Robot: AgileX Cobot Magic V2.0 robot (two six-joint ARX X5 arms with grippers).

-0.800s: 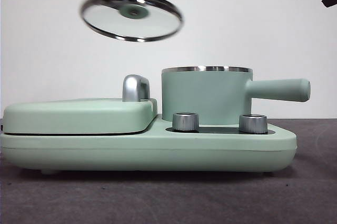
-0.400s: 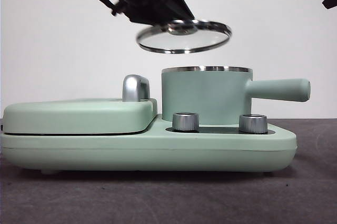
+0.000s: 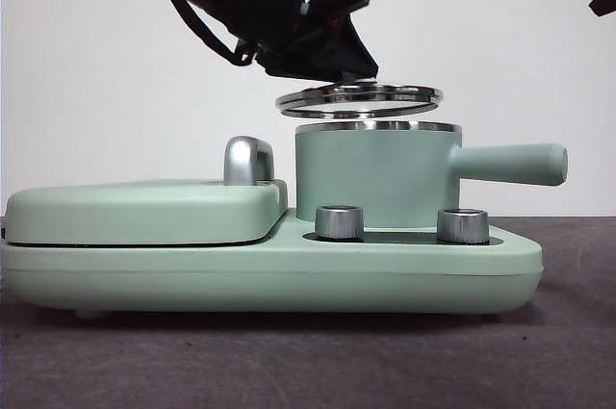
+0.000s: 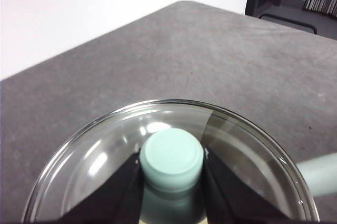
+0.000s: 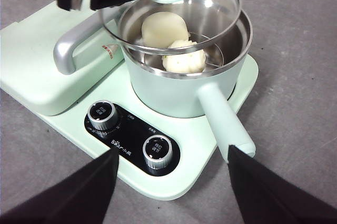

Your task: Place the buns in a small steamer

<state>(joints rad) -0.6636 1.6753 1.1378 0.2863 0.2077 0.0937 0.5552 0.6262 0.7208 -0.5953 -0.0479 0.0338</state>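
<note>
Both buns (image 5: pixel 174 42) already sit inside the small steamer (image 3: pixel 375 178). Your left gripper (image 4: pixel 171 167) pinches the knob of the glass lid (image 3: pixel 359 99), hovering just above the rim. Next: level it, centre, lower, release. Right gripper (image 5: pixel 171 187) waits, jaws spread.

Dark grey table (image 3: pixel 289 361) fills the lower part of the front view w/ a matte, faintly scuffed top. Directly on it, centre frame: mint-green cooker base (image 3: pixel 279 279), w/ two steel knobs (image 5: pixel 129 133) on a black panel (image 5: pixel 132 138).
</note>
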